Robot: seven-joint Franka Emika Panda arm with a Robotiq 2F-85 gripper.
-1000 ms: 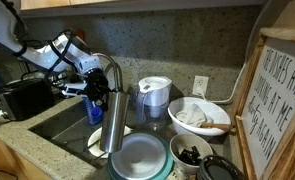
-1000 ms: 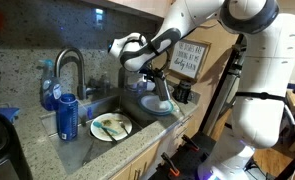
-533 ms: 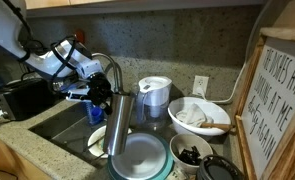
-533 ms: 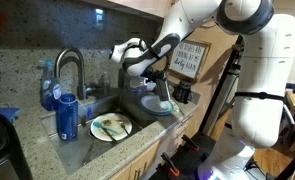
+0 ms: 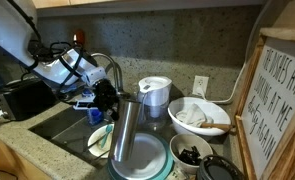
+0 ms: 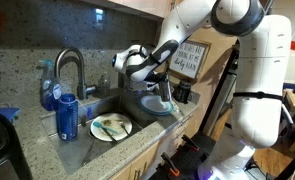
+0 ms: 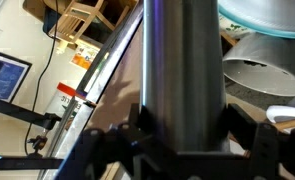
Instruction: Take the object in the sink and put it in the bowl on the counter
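Note:
My gripper [image 5: 107,98] is shut on the silver metal tumbler [image 5: 122,132], holding it near its upper end. The tumbler hangs tilted, its lower end over the near edge of the teal-rimmed plate [image 5: 145,157] on the granite counter [image 5: 27,160]. In the other exterior view the tumbler [image 6: 165,96] leans above the plate [image 6: 153,106], right of the dark sink [image 6: 82,135]. In the wrist view the tumbler [image 7: 183,70] fills the middle, gripped between both fingers [image 7: 249,128].
A plate with utensils [image 6: 111,127] lies in the sink beside a blue can [image 6: 67,118] and the chrome faucet [image 6: 71,68]. A white-lidded pitcher [image 5: 154,95], a white bowl [image 5: 199,117], a small dark-filled bowl [image 5: 190,155] and a framed sign [image 5: 282,95] crowd the counter.
The gripper has carried the tumbler from over the sink edge toward the plate, lowering it and tilting its lower end over the teal rim.

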